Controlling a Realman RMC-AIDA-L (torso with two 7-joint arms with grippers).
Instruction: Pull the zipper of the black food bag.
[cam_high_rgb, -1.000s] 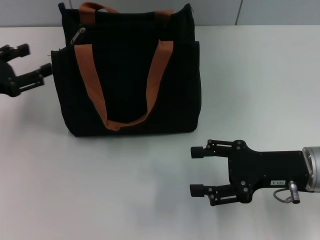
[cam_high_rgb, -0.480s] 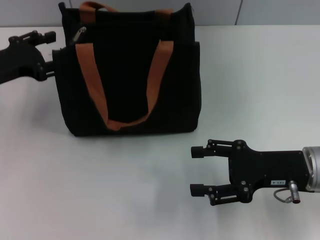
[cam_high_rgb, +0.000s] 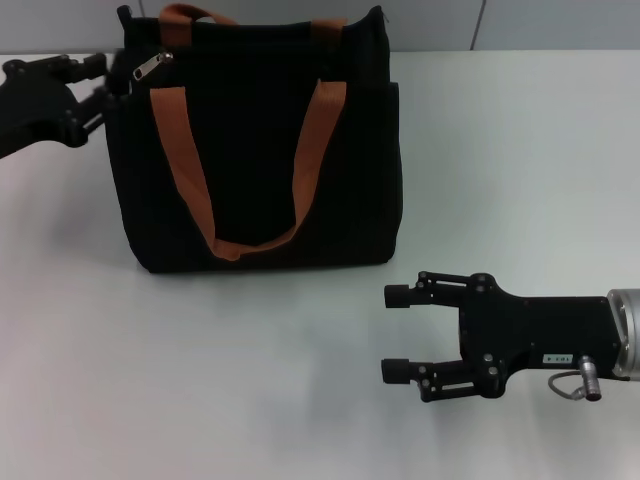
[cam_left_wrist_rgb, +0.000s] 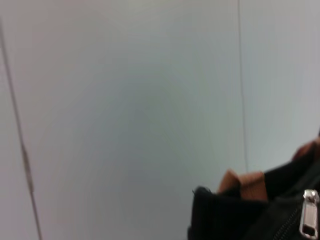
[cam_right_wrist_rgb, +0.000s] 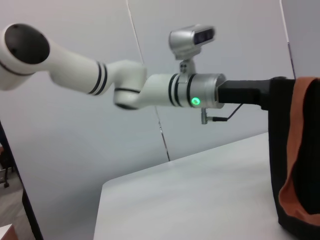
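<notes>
The black food bag (cam_high_rgb: 260, 150) stands upright at the back middle of the white table, with two orange-brown handles (cam_high_rgb: 310, 140). The zipper (cam_high_rgb: 150, 68), a small silver pull tab, lies at the bag's top left corner; it also shows in the left wrist view (cam_left_wrist_rgb: 310, 214) beside the bag's dark top edge (cam_left_wrist_rgb: 235, 215). My left gripper (cam_high_rgb: 108, 82) is partly closed and still closing, right at the bag's upper left corner, a short way left of the zipper. My right gripper (cam_high_rgb: 394, 333) is open and empty, low over the table in front of the bag's right side.
The white table (cam_high_rgb: 150, 380) spreads around the bag, with a grey wall behind it. The right wrist view shows my left arm (cam_right_wrist_rgb: 150, 90) reaching to the bag's side (cam_right_wrist_rgb: 280, 165) above the table (cam_right_wrist_rgb: 200, 190).
My left gripper has moved back and to the right, from beside the bag's left side to its upper left corner by the zipper. The right gripper has shifted only slightly.
</notes>
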